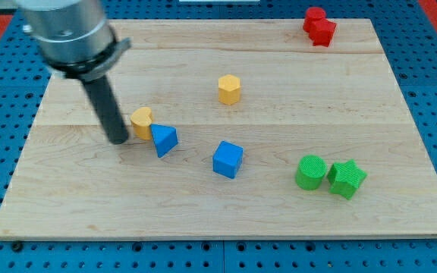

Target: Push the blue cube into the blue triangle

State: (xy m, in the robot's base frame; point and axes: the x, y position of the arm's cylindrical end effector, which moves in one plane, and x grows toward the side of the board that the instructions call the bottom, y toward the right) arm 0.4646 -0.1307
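Note:
The blue cube (227, 159) lies near the middle of the wooden board (226, 220). The blue triangle (164, 140) lies to the cube's left, apart from it by a clear gap. My tip (118, 140) stands left of the blue triangle, close beside a yellow block (141, 121) that touches the triangle's upper left. The dark rod rises from the tip to the grey arm head at the view's top left.
A yellow hexagonal block (229, 89) lies above the cube. A green cylinder (310, 172) and a green star-shaped block (347, 179) sit together at the right. Two red blocks (319, 25) sit at the board's top right edge.

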